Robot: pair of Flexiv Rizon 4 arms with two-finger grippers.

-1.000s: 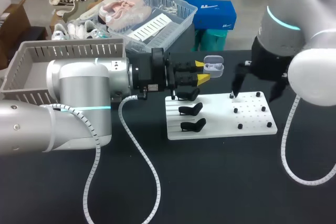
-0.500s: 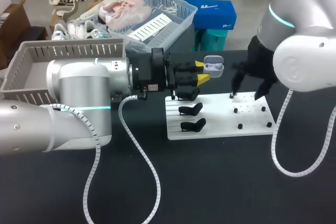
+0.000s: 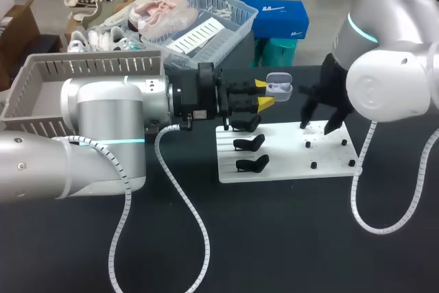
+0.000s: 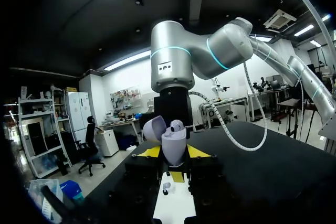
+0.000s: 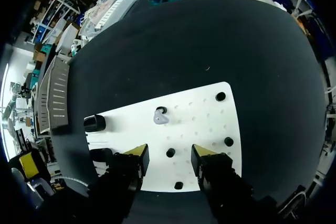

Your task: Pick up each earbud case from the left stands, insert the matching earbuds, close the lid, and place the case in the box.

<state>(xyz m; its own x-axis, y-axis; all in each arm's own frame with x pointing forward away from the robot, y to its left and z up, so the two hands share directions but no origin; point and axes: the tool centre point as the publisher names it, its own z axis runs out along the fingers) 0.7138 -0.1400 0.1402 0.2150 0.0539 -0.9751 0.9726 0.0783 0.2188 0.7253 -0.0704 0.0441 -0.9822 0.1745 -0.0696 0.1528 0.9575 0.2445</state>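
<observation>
1. The case (image 4: 173,145) is open and up in the air, with one earbud (image 4: 177,125) inside.
2. The left gripper (image 4: 173,155) pinches the case from both sides.
3. A second earbud (image 5: 160,116) lies on the white board (image 5: 202,116).
4. The right gripper (image 5: 169,153) hangs over the board, fingers apart.

Left end effector (image 3: 263,93) holds the open earbud case (image 3: 279,88).

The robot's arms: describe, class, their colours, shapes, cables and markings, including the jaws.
Both the left arm and right arm are thick, rounded, silver-grey tubes with a glowing cyan ring at a joint. A white ribbed cable loops alongside each. The jaws are black blocks ending in bright yellow fingertips.
</observation>
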